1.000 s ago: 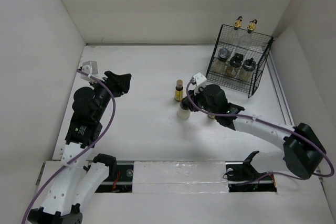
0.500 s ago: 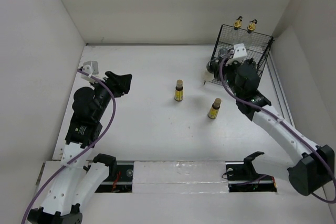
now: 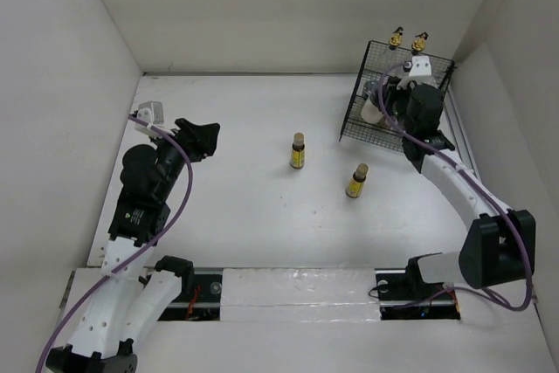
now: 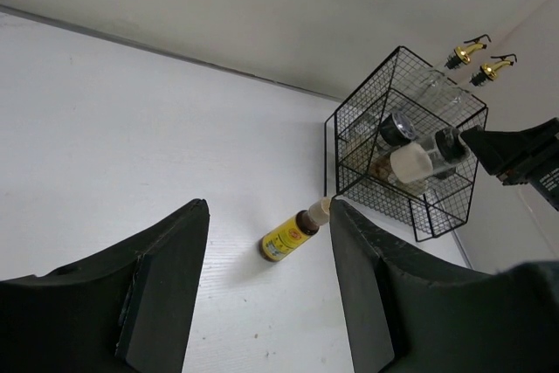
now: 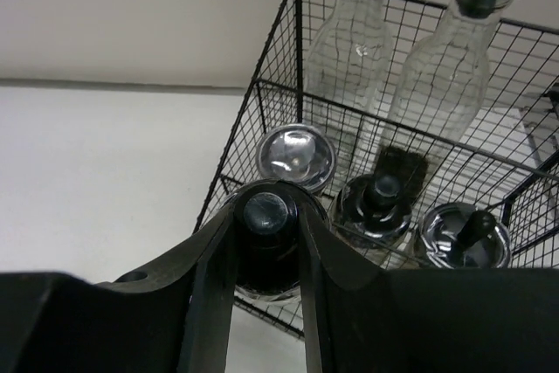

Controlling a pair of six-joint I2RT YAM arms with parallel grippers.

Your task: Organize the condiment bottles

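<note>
Black-capped jar (image 5: 267, 220), clenched in the right gripper (image 5: 266, 205), now hangs at the wire rack (image 3: 352, 121) in the far right corner, no longer mid-counter, so two yellow bottles (image 3: 298, 153) (image 3: 355, 183) there remain to shelve; left gripper (image 4: 268, 213) waits released by the left edge.

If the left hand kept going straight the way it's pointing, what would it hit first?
Most likely the upright small yellow bottle, which is framed between the left hand's open fingers. The black wire rack sits beyond it, though depth is uncertain.
</note>
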